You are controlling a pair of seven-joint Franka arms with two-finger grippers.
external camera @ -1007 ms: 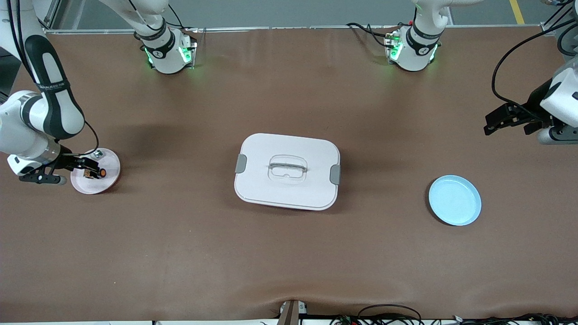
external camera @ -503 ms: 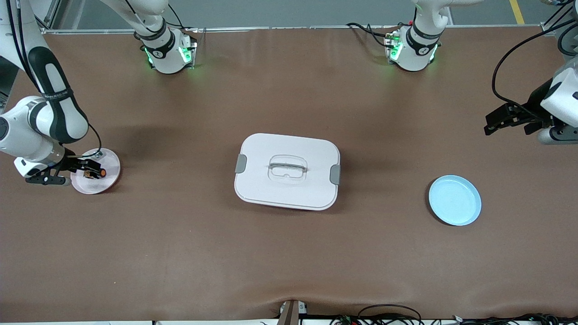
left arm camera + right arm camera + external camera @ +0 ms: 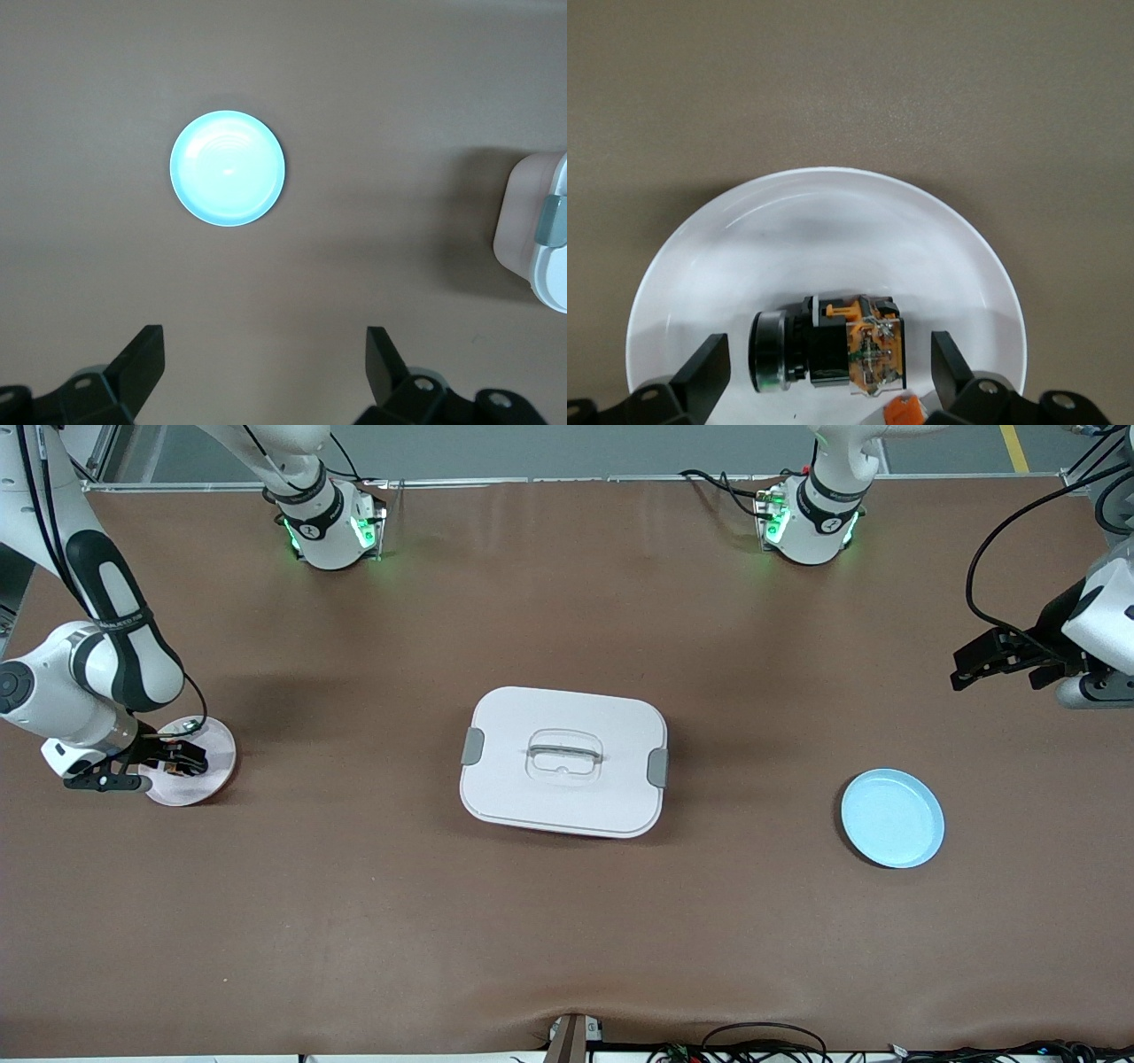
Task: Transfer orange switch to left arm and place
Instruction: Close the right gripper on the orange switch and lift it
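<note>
While nothing has been lifted yet, the scene runs from the right arm's end of the tabletop (image 3: 354, 921) to the left arm's:

Right pincer (image 3: 824, 376): low over the white plate (image 3: 213, 775), fingers spread, straddling a small part.

Orange switch (image 3: 904, 411): on that plate; it shows plainly in the right wrist view, a black and silver part (image 3: 828, 341) with an orange block.

Box (image 3: 563, 760): mid-tabletop, lid on, between the two plates.

Blue plate (image 3: 892, 817): bare, probably the goal.

Left pincer (image 3: 266, 359): spread, holding nothing, waiting above its end of the tabletop.

Progress: early; grasp, handover past the box and placing remain.
</note>
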